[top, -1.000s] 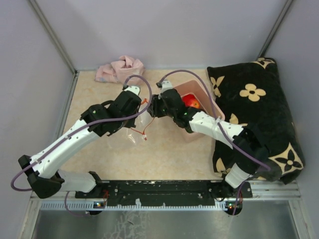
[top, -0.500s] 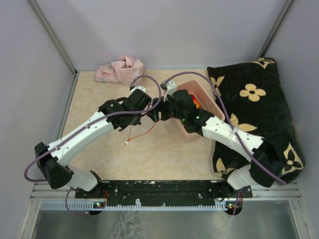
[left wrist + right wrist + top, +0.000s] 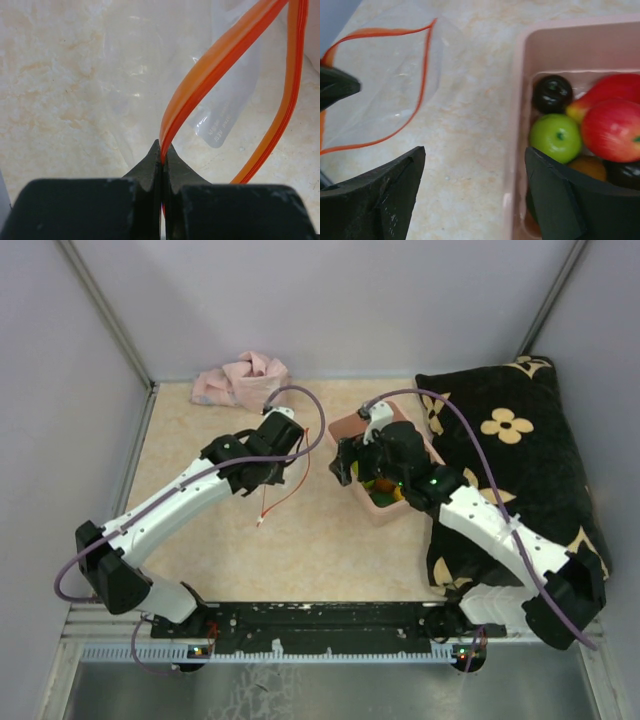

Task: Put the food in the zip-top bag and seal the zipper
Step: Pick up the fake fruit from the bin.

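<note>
Left wrist: left pincer (image 3: 162, 151) clamped on zipper (image 3: 212, 70); right pincer (image 3: 472, 167) apart near food (image 3: 555, 137). Likely risk: zipper slips free, zip-top bag (image 3: 145, 80) mouth collapses.

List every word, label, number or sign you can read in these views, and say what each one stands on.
White print patch on the clear zip-top bag: a few lines of tiny lettering, too small and blurred to read.
Nothing else carries text; the black pillow shows only flower motifs.
</note>
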You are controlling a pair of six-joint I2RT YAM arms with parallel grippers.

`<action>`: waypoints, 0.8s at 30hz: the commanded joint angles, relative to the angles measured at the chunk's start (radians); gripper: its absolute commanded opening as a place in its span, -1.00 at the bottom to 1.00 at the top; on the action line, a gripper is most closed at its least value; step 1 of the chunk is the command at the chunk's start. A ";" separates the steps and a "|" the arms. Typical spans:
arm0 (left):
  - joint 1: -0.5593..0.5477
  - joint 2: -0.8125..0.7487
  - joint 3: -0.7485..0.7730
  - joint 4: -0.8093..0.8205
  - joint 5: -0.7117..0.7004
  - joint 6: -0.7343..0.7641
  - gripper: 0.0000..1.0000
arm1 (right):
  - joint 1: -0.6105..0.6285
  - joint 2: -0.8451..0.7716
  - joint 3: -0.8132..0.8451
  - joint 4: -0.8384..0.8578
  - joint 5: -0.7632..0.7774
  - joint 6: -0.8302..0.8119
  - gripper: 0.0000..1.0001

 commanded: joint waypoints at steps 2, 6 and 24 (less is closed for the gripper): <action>0.006 0.021 0.061 0.023 -0.009 0.065 -1.00 | -0.117 -0.023 0.078 -0.103 0.210 -0.073 0.67; 0.006 0.022 0.054 0.040 -0.008 0.101 -1.00 | -0.196 0.034 0.082 -0.109 0.260 -0.094 0.89; 0.009 0.046 0.059 0.039 0.009 0.127 -1.00 | -0.358 0.370 0.098 0.121 0.112 -0.078 0.93</action>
